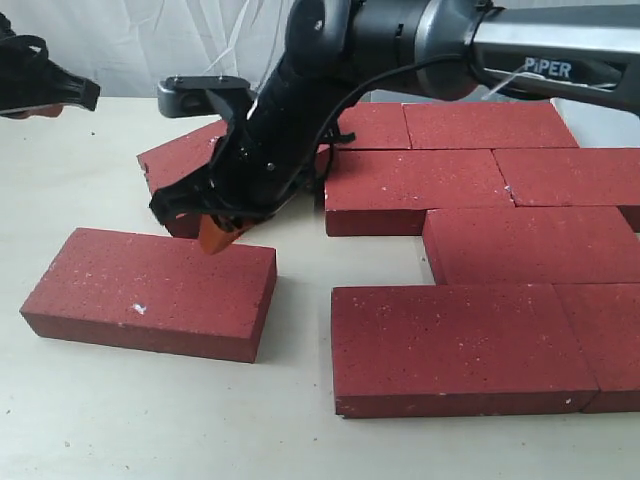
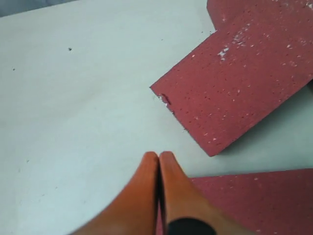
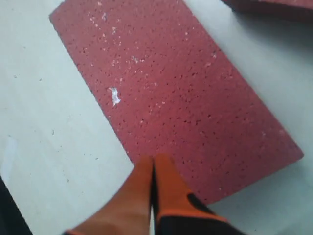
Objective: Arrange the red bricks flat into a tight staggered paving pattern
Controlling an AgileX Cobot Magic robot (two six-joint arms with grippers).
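I see my right end effector (image 1: 220,238) closed and empty at the edge of the lone red brick (image 1: 150,290); my left end effector (image 2: 159,156) is closed too.

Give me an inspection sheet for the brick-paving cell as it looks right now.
Surface: pale tabletop, a few small dark specks.
Job's things: laid bricks flat in staggered rows on the right; angled brick skewed at the rows' left end, one corner chipped; loose brick flat, apart at front left.
Clutter: nothing seen.
Grippers: right gripper shut, empty, above the loose brick's back edge; left gripper shut, empty, off to the left.
Cables: black cable looped along the right arm.
Surroundings: white backdrop behind the table.
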